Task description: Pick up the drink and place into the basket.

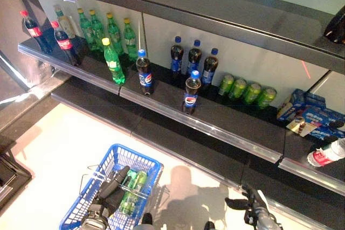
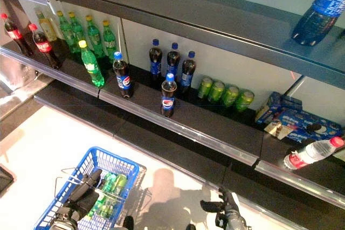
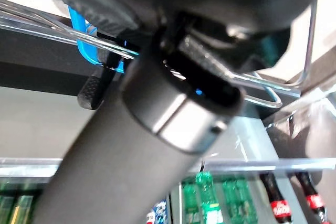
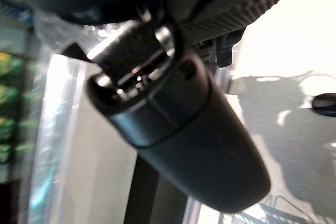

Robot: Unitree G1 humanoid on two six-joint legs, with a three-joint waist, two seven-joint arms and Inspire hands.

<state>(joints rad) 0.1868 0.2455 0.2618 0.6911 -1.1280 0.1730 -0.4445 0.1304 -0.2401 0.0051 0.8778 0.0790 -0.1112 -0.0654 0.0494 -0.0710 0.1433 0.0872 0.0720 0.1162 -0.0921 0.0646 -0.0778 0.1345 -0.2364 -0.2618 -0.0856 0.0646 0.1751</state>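
Blue wire basket (image 1: 141, 163) with metal handles stands on pale floor, below shelves. Inside lies green drink bottle (image 1: 132, 191), on its side, base toward basket's far rim, label partly visible, close beside right wall.

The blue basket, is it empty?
No, the blue basket already has green bottles lying inside it.

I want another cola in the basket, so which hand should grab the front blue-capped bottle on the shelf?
Probably the right hand: it hangs free with nothing in it, nearer the front cola bottle. The left hand is at the blue basket, by its wire handles.
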